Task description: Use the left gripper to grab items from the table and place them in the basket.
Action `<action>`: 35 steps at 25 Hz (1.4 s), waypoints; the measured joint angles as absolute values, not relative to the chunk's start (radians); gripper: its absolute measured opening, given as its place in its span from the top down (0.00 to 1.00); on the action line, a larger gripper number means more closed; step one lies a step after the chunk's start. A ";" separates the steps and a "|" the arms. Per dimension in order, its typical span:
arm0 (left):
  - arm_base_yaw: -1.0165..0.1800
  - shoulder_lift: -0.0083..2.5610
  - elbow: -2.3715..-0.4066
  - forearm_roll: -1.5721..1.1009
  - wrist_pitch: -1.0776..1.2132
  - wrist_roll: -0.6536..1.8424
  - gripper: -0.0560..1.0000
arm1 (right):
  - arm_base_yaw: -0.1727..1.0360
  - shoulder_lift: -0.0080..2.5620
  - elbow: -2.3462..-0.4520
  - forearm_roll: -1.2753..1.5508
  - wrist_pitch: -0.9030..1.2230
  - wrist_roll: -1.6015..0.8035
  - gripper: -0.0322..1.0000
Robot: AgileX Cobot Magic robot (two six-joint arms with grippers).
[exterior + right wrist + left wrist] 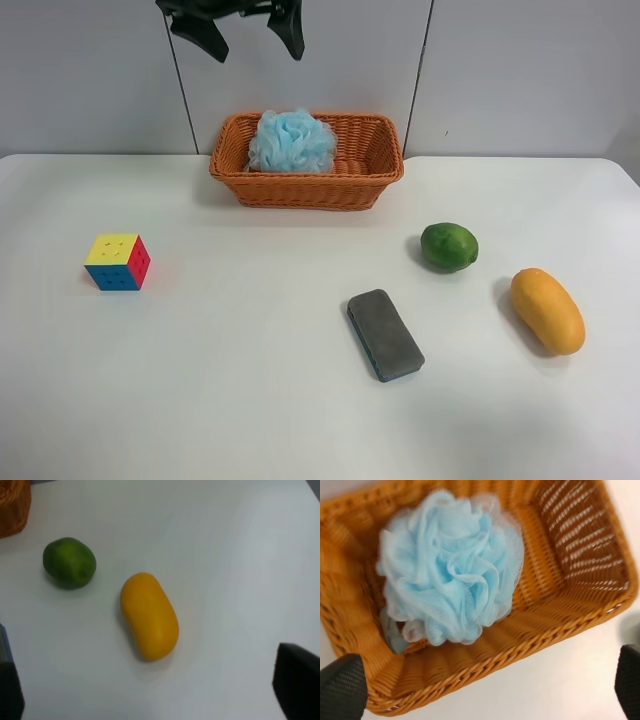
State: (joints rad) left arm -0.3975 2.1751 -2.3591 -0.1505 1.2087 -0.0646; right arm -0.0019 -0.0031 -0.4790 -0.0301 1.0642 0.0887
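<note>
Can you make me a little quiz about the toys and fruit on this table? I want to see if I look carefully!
1. True or false: the blue pouf lies inside the basket.
2. Which thing is nearest the mango? A) the pouf B) the green fruit C) the basket
3. How many items lie on the table, outside the basket?

Key: 1 true. 2 B. 3 four.
</note>
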 joint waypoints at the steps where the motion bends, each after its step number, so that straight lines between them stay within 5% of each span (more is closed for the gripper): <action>1: -0.397 2.151 -2.356 -0.151 1.209 -0.062 0.01 | -0.002 -0.003 -0.479 -0.030 1.064 0.089 0.01; 6: -0.397 1.999 -2.180 -0.146 1.208 -0.048 0.02 | -0.002 -0.003 -0.479 -0.030 1.064 0.089 0.01; 21: -0.397 1.110 -1.072 -0.122 1.123 0.039 0.04 | -0.002 -0.003 -0.479 -0.030 1.064 0.089 0.01; 30: -0.387 0.634 -0.788 -0.032 1.109 -0.011 0.04 | -0.002 -0.003 -0.479 -0.030 1.064 0.089 0.01; 35: -0.239 0.437 -0.667 -0.014 1.071 -0.017 0.04 | -0.002 -0.003 -0.479 -0.030 1.064 0.089 0.01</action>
